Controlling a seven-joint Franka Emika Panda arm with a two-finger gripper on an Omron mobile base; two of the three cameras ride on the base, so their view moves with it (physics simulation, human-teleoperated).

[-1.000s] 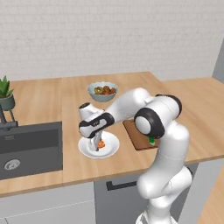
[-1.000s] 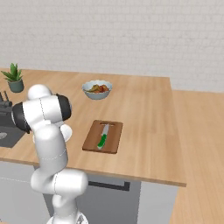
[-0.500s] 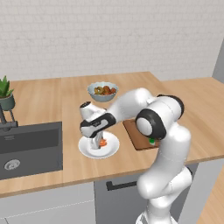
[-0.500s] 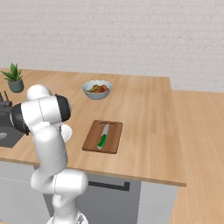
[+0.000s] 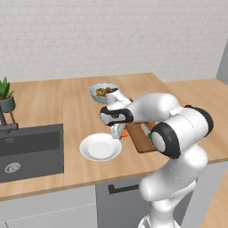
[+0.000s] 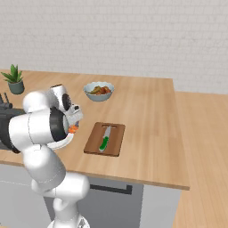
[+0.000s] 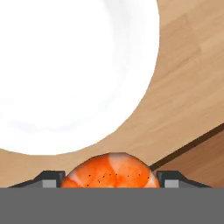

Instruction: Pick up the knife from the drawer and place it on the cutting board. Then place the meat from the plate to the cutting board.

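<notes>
The orange-red meat (image 7: 109, 171) sits between my fingertips (image 7: 49, 178), a little above the counter. My gripper (image 5: 118, 132) is shut on the meat (image 5: 124, 133) and hangs between the white plate (image 5: 100, 148) and the dark-brown cutting board (image 5: 139, 139). Nothing lies on the plate (image 7: 74, 65). The green-handled knife (image 6: 104, 140) lies lengthwise on the cutting board (image 6: 115, 141). My arm covers part of the board in the left base view. The gripper (image 6: 74, 126) with the meat (image 6: 72, 129) is just left of the board. The drawer front (image 5: 122, 196) below the counter edge looks pushed in.
A grey-blue bowl (image 5: 103, 92) of mixed food stands behind the plate. A dark sink (image 5: 31, 151) is set in the counter at the left, with a potted plant (image 5: 4, 95) behind it. Bare wooden counter (image 6: 147, 116) stretches right of the board.
The gripper has lifted the meat off the plate and moved right toward the cutting board. The plate now holds nothing. The knife and board have stayed put.
</notes>
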